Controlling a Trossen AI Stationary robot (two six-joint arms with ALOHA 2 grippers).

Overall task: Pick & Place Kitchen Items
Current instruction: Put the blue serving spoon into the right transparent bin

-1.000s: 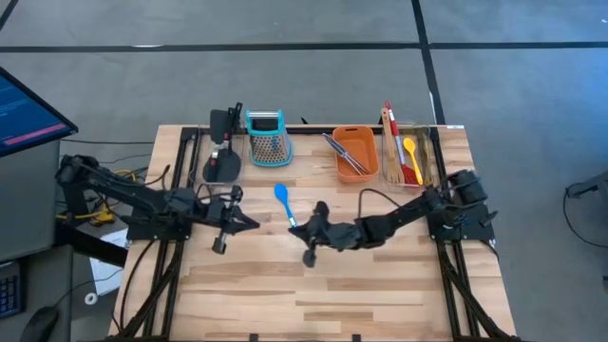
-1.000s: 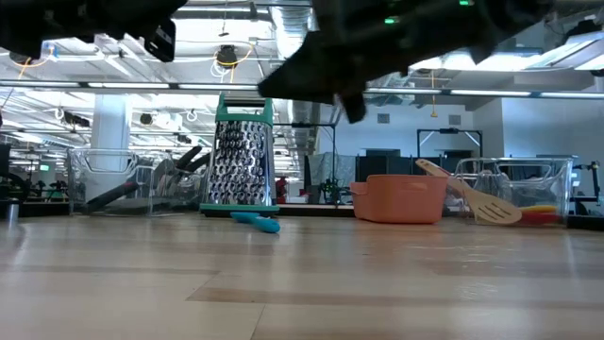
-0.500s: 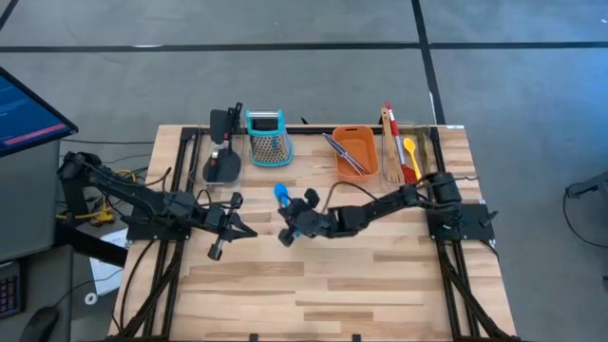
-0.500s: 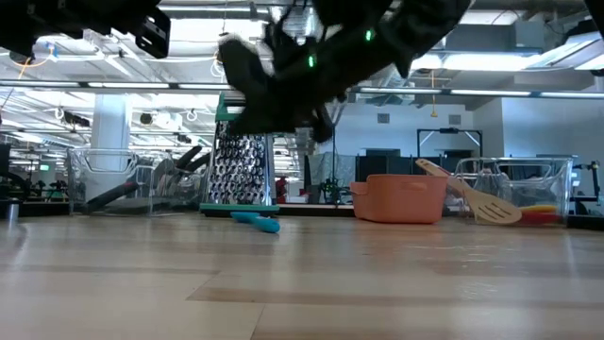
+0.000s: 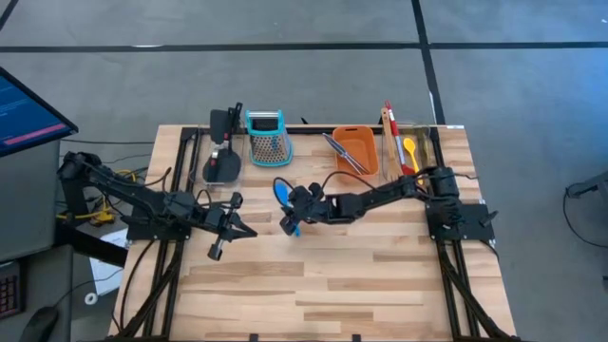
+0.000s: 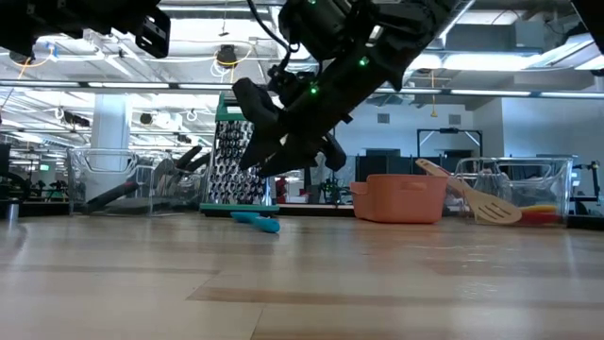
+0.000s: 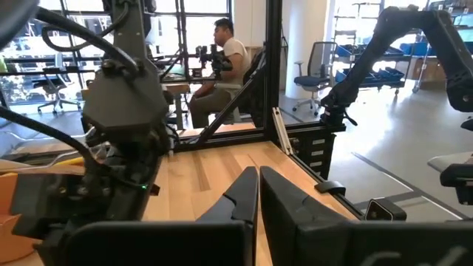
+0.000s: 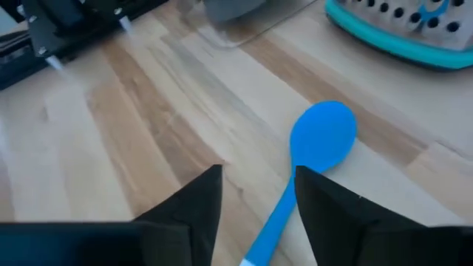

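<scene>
A blue spoon (image 8: 323, 137) lies flat on the wooden table (image 5: 380, 275), near the middle of its far half, with the bowl toward the grater. My right gripper (image 8: 259, 181) hangs open just above the spoon's handle (image 8: 272, 222), one finger on either side of it. In the low view it is clear of the spoon (image 6: 255, 221). My left gripper (image 5: 249, 228) waits shut above the table's left middle.
A teal-topped grater (image 5: 267, 138) stands just beyond the spoon. An orange tub (image 5: 355, 152) holds metal tongs. A clear bin at the far right (image 5: 408, 157) holds a wooden turner and red and yellow spoons. Another at the far left (image 5: 223, 157) holds black spatulas.
My right gripper has moved left and toward the far edge, coming down over the blue spoon's handle, and its fingers have opened. The spoon has stayed where it was.
</scene>
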